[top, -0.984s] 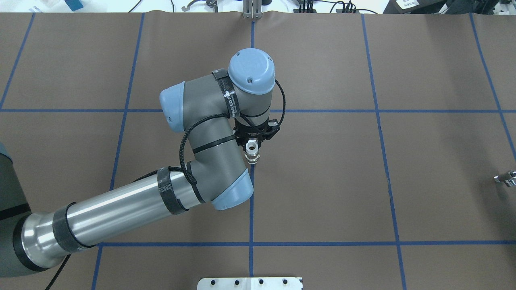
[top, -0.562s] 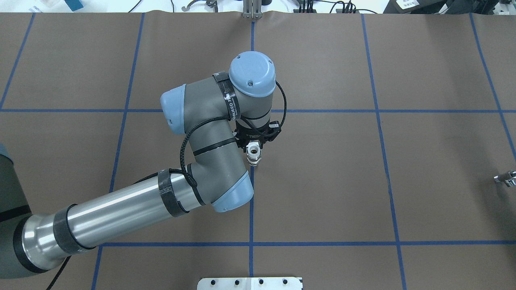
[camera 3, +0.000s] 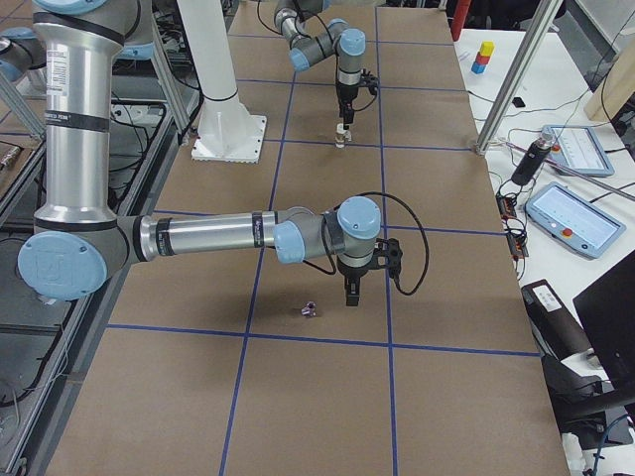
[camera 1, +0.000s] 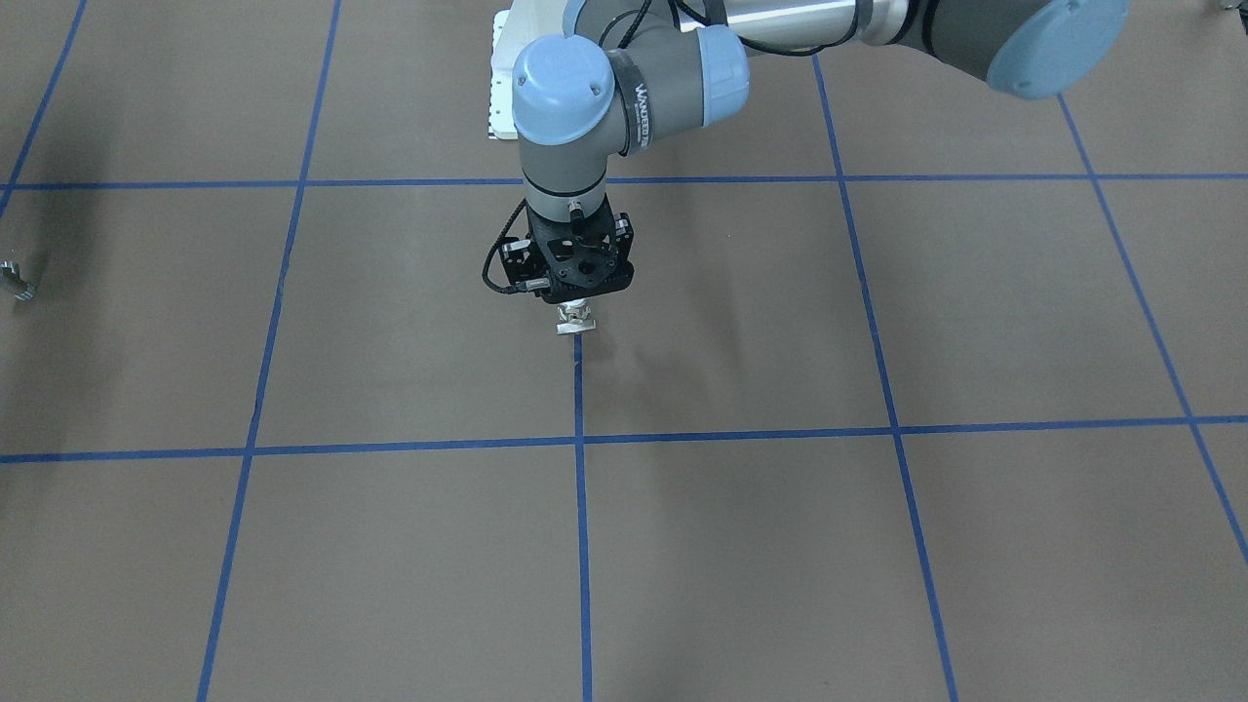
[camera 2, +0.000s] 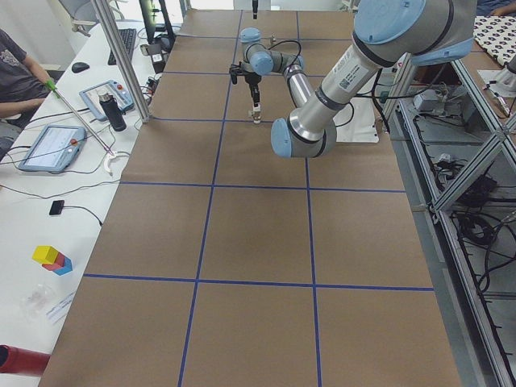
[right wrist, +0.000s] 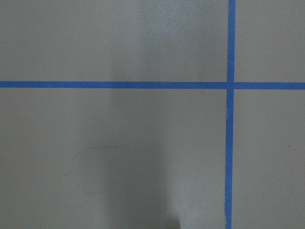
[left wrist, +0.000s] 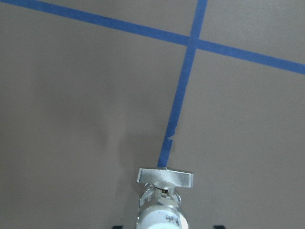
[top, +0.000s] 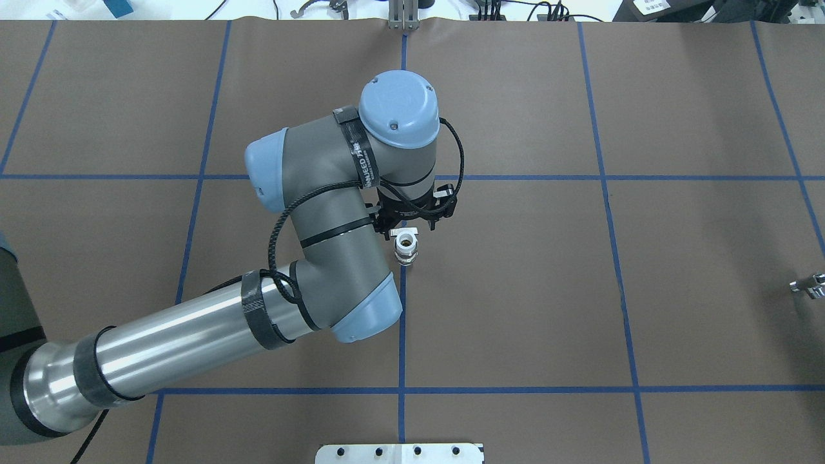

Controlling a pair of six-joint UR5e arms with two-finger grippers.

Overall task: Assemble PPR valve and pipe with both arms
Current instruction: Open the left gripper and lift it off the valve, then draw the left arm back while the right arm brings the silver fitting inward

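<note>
Since 0.6 s ago: the left gripper (camera 1: 576,300) has backed a little toward the far edge and looks higher, and its linkage reads wider. The PPR valve (top: 405,247) has not shifted from its spot on the blue tape line (top: 401,322).

Near, right end of the worktop (top: 515,290): the pipe (top: 807,284) rests on the surface just beside the right gripper (camera 3: 351,295), not under it. Only the side cameras show that gripper, so you cannot tell how its jaws stand.
Risk: it is a small, round, ribbed stub. An off-centre pinch could roll it or squirt it toward the end edge. Centre over it before you close.

Middle of the worktop: the valve stands upright, collar up, apparently on its own, well apart from the pipe.
Risk: it looks narrow-footed and top-heavy, so any nudge may tip it.

Just beyond it, toward the far edge: in the left wrist view the jaws show only at the bottom corners. They sit wider than the valve and clear of it on both sides, so they are holding nothing.
Risk: the flat tab points toward this gripper. A sideways retreat could catch the tab and topple or spin the valve. A vertical lift looks the safer way out.
</note>
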